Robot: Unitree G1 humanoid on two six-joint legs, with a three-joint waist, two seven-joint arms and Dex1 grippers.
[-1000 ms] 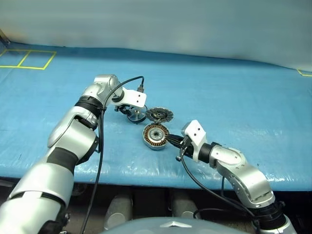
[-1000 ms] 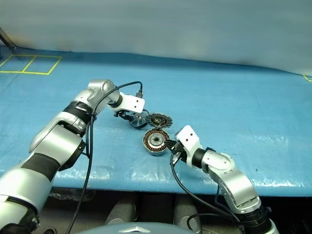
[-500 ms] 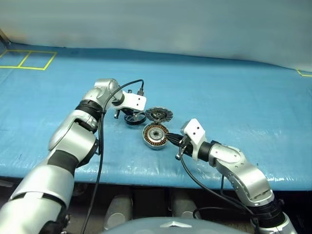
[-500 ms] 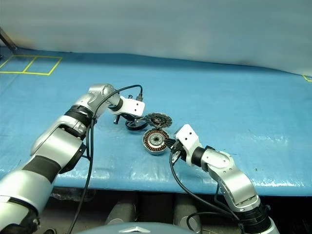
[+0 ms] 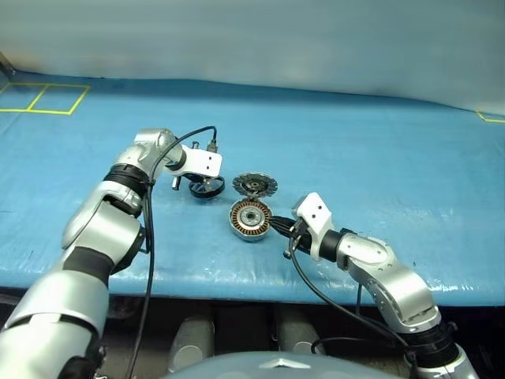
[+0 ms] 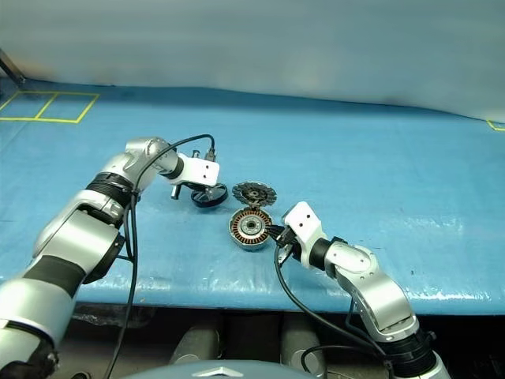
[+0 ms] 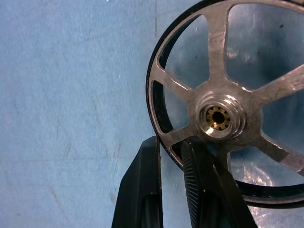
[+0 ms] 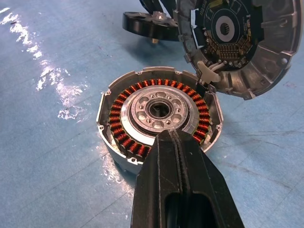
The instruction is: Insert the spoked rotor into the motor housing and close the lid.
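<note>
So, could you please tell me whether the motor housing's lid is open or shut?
Open. The lid stands swung up off the housing, whose copper windings and centre hub lie exposed.

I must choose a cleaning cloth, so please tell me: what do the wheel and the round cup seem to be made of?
Wheel: bright brushed metal spokes, brass-coloured centre, glossy dark rim, maybe painted.
Cup: dull grey cast-looking metal, holding shiny copper-coloured wire coils.

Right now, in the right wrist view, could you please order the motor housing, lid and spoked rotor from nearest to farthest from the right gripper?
1. Motor housing: directly at the right gripper fingertips.
2. Lid: hinged open behind the housing.
3. Spoked rotor: beyond the housing, beside the lid.
</note>
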